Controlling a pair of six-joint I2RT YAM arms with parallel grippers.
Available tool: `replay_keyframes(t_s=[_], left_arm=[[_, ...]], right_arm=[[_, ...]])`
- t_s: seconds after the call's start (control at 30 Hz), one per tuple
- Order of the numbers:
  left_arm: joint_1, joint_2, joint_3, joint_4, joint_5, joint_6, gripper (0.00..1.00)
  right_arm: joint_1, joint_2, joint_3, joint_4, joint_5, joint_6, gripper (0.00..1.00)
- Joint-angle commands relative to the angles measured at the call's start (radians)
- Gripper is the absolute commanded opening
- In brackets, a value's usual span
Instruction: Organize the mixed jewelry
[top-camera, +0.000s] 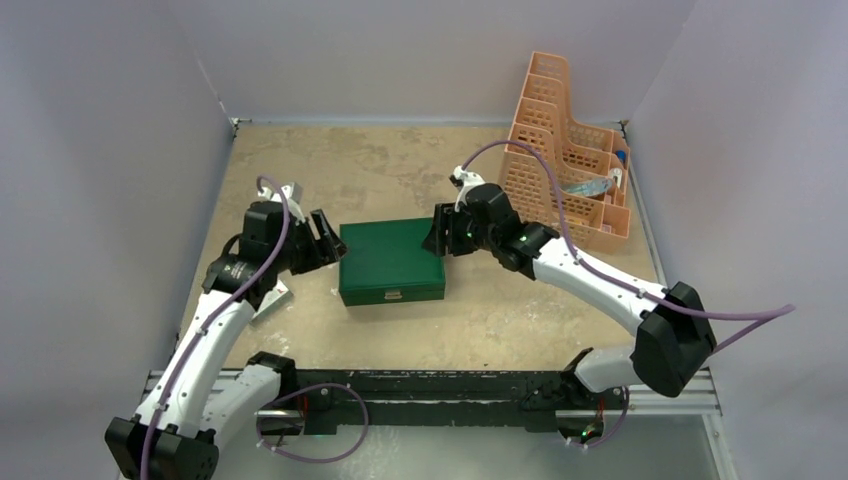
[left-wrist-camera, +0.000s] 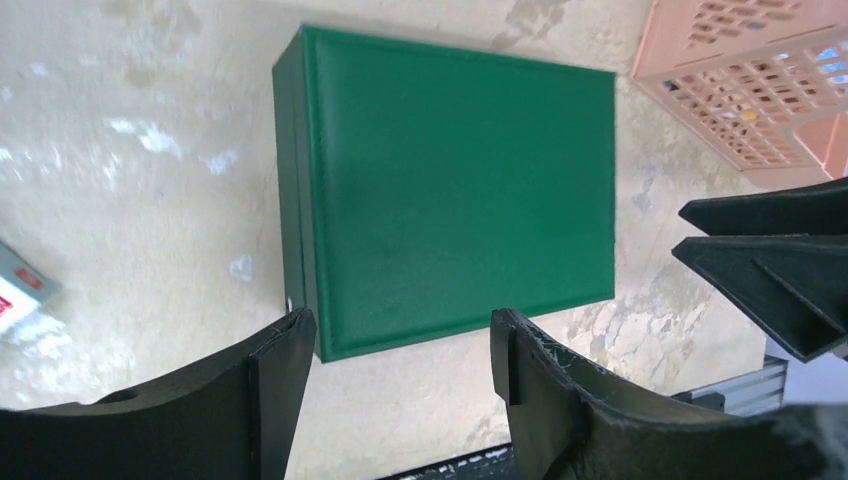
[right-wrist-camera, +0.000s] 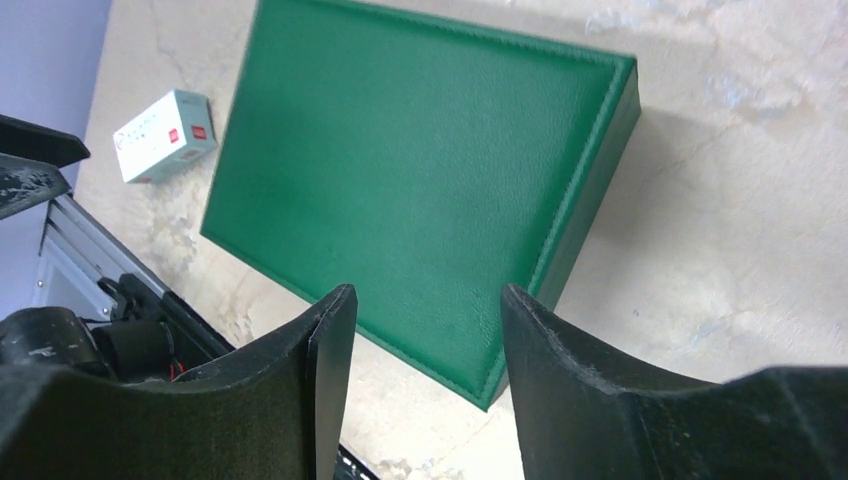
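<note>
Mixed jewelry: no ring or chain shows in any view; likely inside the shut green box, cannot confirm
Left gripper (left-wrist-camera: 400, 335): wide, nothing between the fingers; at the box's left side, just beside it, not touching as far as I can tell
Right gripper (right-wrist-camera: 420, 305): wide, nothing held; at the box's right far corner, hovering just off the lid edge
Small white carton (right-wrist-camera: 165, 135): on the table left of the box, near the left arm, apart from the box
Green box (top-camera: 390, 262): flat on the table (top-camera: 400, 170) between the two grippers, lid down
Latch (top-camera: 392, 294): small silvery clasp on the near front face, so the hinge is probably on the far side
Step in hand: judged as opening the box, sorting not started
How to do it well: pin the base with one gripper, low on a side wall, so the box does not slide; bring the other round to the near edge by the latch and lift the lid there, not at the sides; fingers narrowed to the lid rim first
Risk: a fast lid swing or a tipped base could scatter tiny pieces; raise slowly, keep the base flat
Orange basket (top-camera: 565, 150): far right corner, well apart from the box, something bluish inside, too small to name; not needed now
</note>
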Motion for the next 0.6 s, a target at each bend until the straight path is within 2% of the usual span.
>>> replay_keyframes(t_s=[0.0,0.27,0.33,0.43,0.57], left_arm=[[0.0,0.012,-0.09,0.061,0.031,-0.154,0.64],[0.0,0.09,-0.163,0.103,0.029,-0.19,0.62],[0.0,0.089,-0.173,0.099,0.02,-0.2,0.54],[0.0,0.08,-0.192,0.109,0.011,-0.213,0.49],[0.0,0.094,-0.222,0.107,0.01,-0.23,0.39]], right_arm=[[0.0,0.008,-0.043,0.029,-0.031,0.05,0.59],[0.0,0.046,-0.092,0.018,0.03,0.126,0.6],[0.0,0.052,-0.102,0.019,0.021,0.134,0.55],[0.0,0.073,-0.109,0.014,-0.004,0.138,0.42],[0.0,0.086,-0.127,0.02,-0.034,0.148,0.35]])
